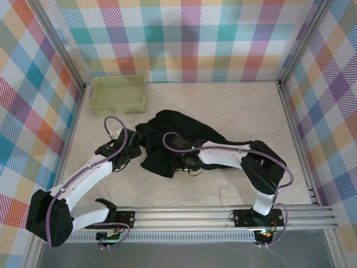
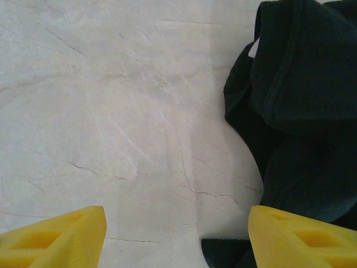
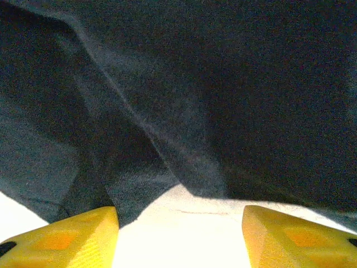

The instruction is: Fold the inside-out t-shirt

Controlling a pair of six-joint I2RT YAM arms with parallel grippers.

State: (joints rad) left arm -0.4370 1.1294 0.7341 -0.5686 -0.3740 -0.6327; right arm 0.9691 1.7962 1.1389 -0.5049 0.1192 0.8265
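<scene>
The inside-out t-shirt lies crumpled in a black heap in the middle of the table. My left gripper sits at the heap's left edge and is open. In the left wrist view its yellow fingers stand wide apart over bare table, with the shirt and a small white tag to the right. My right gripper is at the heap's near edge, also open. In the right wrist view the dark cloth rises just ahead of the fingers, with bright table between them.
A pale green lattice basket stands at the back left corner. The marbled tabletop is bare to the right of the shirt. Checked walls and metal posts enclose the table on three sides.
</scene>
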